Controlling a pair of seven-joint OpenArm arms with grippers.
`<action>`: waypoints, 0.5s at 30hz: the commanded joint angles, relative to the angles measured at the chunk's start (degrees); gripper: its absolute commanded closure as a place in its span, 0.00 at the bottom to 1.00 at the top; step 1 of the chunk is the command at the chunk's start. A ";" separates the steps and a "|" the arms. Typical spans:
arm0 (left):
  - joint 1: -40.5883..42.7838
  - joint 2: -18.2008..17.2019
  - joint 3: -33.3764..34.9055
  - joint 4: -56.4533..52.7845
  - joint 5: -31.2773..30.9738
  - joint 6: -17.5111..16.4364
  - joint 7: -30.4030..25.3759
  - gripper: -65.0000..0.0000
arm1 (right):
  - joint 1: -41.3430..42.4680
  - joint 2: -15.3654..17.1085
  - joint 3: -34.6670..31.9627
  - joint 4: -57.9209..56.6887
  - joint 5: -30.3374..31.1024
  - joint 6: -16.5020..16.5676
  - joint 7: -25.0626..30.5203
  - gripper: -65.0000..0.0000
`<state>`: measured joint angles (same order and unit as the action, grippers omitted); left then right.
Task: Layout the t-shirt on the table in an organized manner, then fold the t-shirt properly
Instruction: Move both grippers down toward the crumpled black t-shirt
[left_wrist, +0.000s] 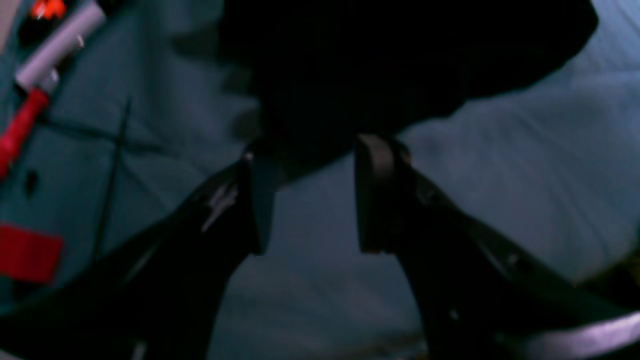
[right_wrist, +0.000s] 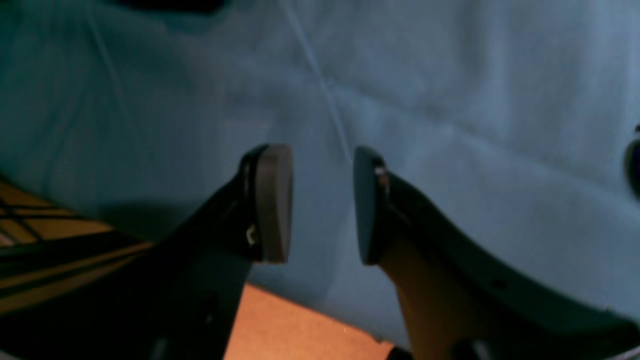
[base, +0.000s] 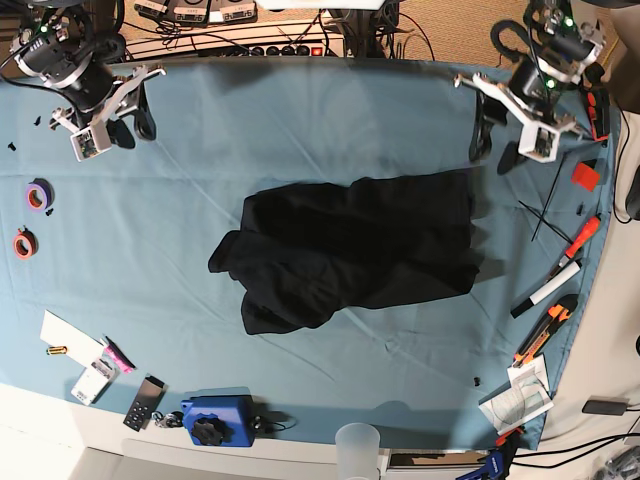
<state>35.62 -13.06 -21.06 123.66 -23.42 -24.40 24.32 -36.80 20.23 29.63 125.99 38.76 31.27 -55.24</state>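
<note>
The black t-shirt (base: 350, 250) lies crumpled in the middle of the light blue table (base: 300, 120), its print hidden. My left gripper (base: 494, 150) hovers open just past the shirt's upper right corner. In the left wrist view the gripper (left_wrist: 310, 155) has bare cloth between its fingers, and the dark t-shirt (left_wrist: 400, 60) sits right beyond the fingertips (left_wrist: 375, 165). My right gripper (base: 133, 128) is far off at the table's back left corner. In the right wrist view the gripper (right_wrist: 320, 155) stands open over bare blue table (right_wrist: 450, 100), with nothing between its pads (right_wrist: 274, 200).
Two tape rolls (base: 38, 195) lie at the left edge. Markers and a cutter (base: 560, 280) and a red piece (base: 585, 175) line the right edge. A blue device (base: 215, 420), a clear cup (base: 358, 445) and papers (base: 70, 340) sit along the front.
</note>
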 joint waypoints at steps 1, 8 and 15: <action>-0.76 -1.42 0.57 0.50 -0.61 -0.07 -1.70 0.59 | 0.98 0.37 0.28 0.68 -0.46 -1.44 1.64 0.68; -9.09 -4.07 12.26 -5.97 7.43 10.93 -1.68 0.48 | 10.82 0.26 -6.56 -5.38 -4.87 -6.25 1.95 0.68; -15.32 -2.84 16.06 -13.79 3.39 22.64 4.50 0.39 | 20.06 0.20 -17.11 -15.47 -9.29 -6.25 4.57 0.68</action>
<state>20.75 -15.77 -4.91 108.75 -20.14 -1.56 30.63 -17.10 19.75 12.08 109.58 28.93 25.08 -52.23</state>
